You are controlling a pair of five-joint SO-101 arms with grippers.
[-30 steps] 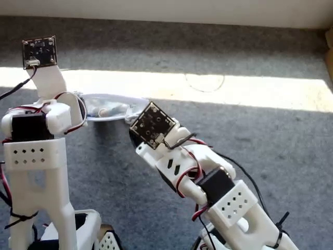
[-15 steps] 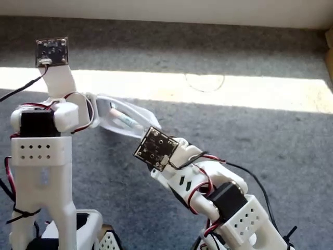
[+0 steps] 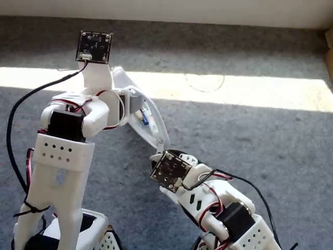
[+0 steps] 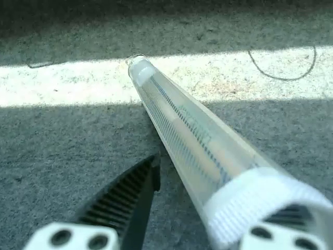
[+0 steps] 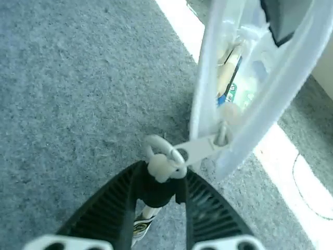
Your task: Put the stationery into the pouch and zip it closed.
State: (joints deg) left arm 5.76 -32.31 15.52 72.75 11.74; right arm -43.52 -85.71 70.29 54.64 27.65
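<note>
A clear pouch (image 3: 151, 122) hangs in the air, stretched steeply between both arms. Pens and other stationery (image 5: 229, 78) show through its plastic wall. My left gripper (image 3: 132, 104) is part open at the pouch's upper part. In the left wrist view the pouch (image 4: 182, 130) runs away edge-on from the left gripper (image 4: 200, 195). My right gripper (image 5: 158, 182) is shut on the white ring of the zipper pull (image 5: 195, 148) at the pouch's lower end. In the high view the right gripper (image 3: 158, 152) sits just under that end.
Grey carpet (image 3: 250, 151) lies all around, crossed by a bright sunlit band (image 3: 260, 91). A thin wire loop (image 3: 205, 83) lies in that band. A small object (image 5: 141, 223) shows on the carpet beneath my right fingers. A brown edge (image 3: 329, 52) stands at far right.
The left arm has risen and swung right, lifting its end of the pouch from nearly flat to steeply tilted. The right gripper has drawn back toward the near edge, still at the pouch's lower end.
</note>
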